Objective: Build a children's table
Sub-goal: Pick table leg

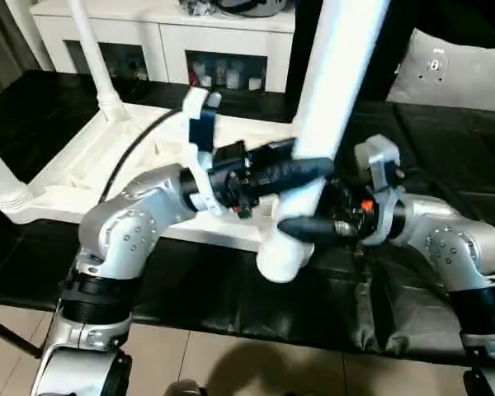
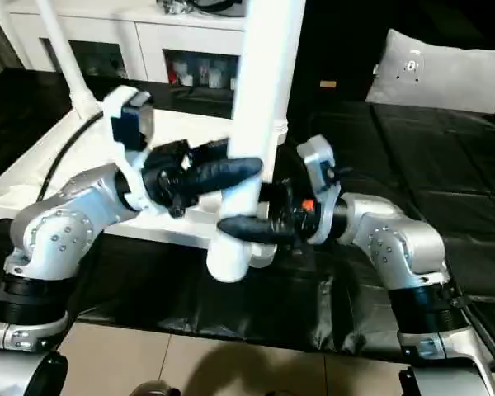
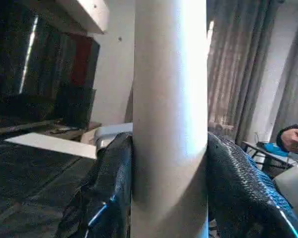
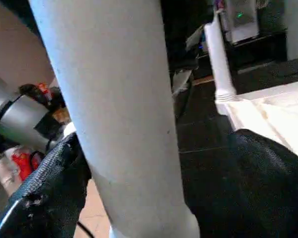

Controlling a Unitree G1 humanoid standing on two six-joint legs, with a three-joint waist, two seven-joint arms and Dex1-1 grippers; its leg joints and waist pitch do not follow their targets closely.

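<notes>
The white leg I am handling stands nearly upright, its long axis leaning slightly toward my right at the top, its rounded thick end down over the black bench by the near edge of the upturned table top. My left hand pinches the leg from the left; my right hand, spread wide, straddles it just below. The leg is smooth, round and tapered; three more legs already stand in the top's corner sockets
</notes>
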